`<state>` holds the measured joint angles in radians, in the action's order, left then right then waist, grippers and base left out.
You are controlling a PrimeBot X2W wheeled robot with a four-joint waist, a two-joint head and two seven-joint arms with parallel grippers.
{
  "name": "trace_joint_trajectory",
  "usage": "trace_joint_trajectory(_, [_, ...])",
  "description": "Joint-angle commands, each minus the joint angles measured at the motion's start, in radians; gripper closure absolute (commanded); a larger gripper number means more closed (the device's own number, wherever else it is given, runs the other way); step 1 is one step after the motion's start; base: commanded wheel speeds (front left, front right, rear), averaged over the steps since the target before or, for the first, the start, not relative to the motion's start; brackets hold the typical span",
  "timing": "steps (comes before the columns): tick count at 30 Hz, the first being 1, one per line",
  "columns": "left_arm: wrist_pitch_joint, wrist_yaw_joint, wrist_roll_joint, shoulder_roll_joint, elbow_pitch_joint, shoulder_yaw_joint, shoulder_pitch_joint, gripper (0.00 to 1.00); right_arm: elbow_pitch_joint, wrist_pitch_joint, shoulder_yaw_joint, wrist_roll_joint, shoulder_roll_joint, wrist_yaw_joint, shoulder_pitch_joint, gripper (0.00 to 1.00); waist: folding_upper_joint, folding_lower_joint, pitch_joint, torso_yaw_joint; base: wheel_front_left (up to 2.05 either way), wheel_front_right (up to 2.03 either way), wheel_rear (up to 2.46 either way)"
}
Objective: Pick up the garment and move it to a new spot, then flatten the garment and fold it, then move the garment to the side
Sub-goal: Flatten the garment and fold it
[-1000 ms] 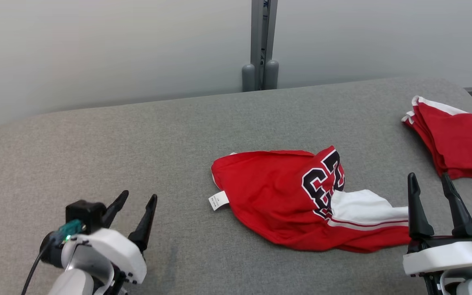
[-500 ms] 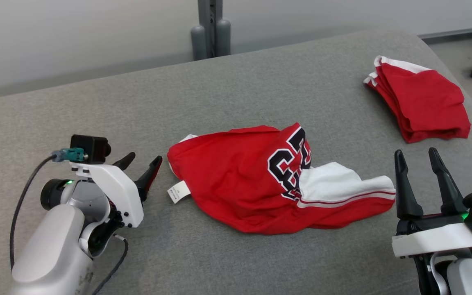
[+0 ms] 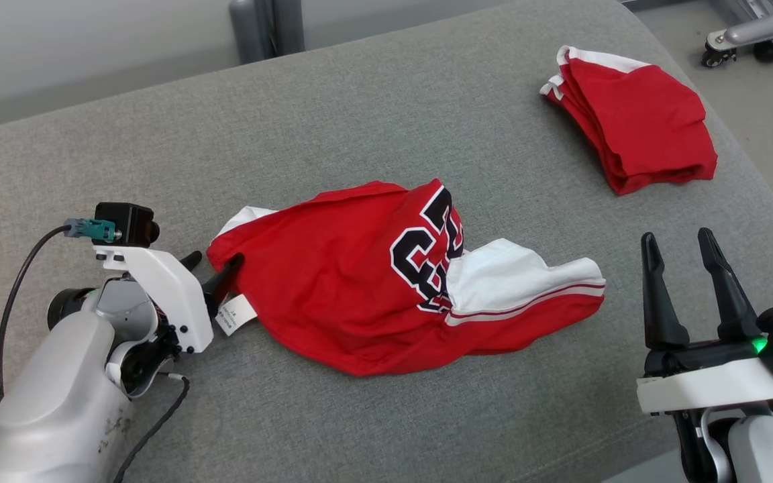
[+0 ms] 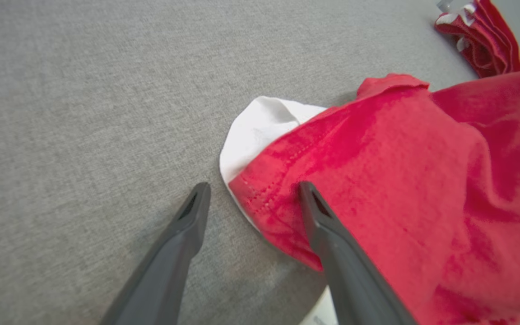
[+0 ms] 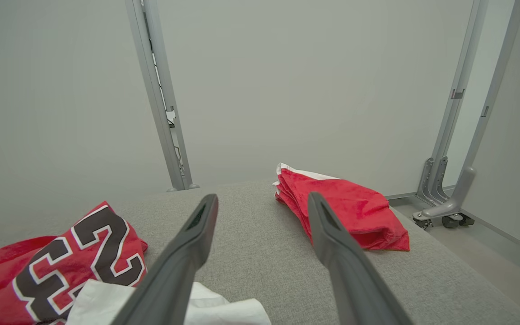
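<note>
Centrally on the table (image 3: 359, 114), the crumpled garment (image 3: 333, 302) is straddled at its hem corner by the wide-open left claw (image 3: 215, 260), apparently for pickup; the right claw (image 3: 676, 239) is held released nearby.

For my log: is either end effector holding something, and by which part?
Nothing is held. Left end effector open, straddling a corner of the garment; right end effector open.

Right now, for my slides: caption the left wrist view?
Open left gripper brackets a corner of the crumpled red-and-white jersey on the grey fabric surface.
</note>
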<state>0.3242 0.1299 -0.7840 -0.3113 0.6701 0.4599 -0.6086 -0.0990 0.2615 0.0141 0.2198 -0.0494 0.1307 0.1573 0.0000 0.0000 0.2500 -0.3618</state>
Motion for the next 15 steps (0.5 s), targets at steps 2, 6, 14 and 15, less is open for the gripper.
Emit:
trace_joint_trajectory(2, [0.0, 0.001, -0.026, -0.013, 0.015, 0.019, -0.027, 0.0, 0.007, 0.005, 0.001, 0.004, -0.003, 0.0, -0.004, 0.0, 0.0, 0.0, 0.007, -0.003, 0.0, 0.0, 0.0])
trace_joint_trajectory(6, [0.001, 0.001, -0.069, -0.021, 0.018, 0.057, -0.045, 0.0, 0.007, 0.005, 0.006, 0.007, -0.003, 0.0, -0.003, 0.0, 0.0, 0.0, 0.015, 0.0, 0.0, 0.0, 0.0])
trace_joint_trajectory(14, [-0.035, 0.001, -0.109, -0.038, 0.011, 0.112, -0.068, 1.0, 0.004, 0.005, 0.004, 0.007, -0.003, 0.0, 0.0, 0.0, 0.0, 0.0, 0.016, 0.016, 0.0, 0.0, 0.0])
trace_joint_trajectory(15, [-0.039, 0.001, -0.116, -0.038, 0.006, 0.121, -0.07, 1.0, 0.002, 0.005, 0.002, 0.007, -0.003, 0.0, -0.001, 0.0, 0.0, 0.0, 0.013, 0.019, 0.0, 0.0, 0.0])
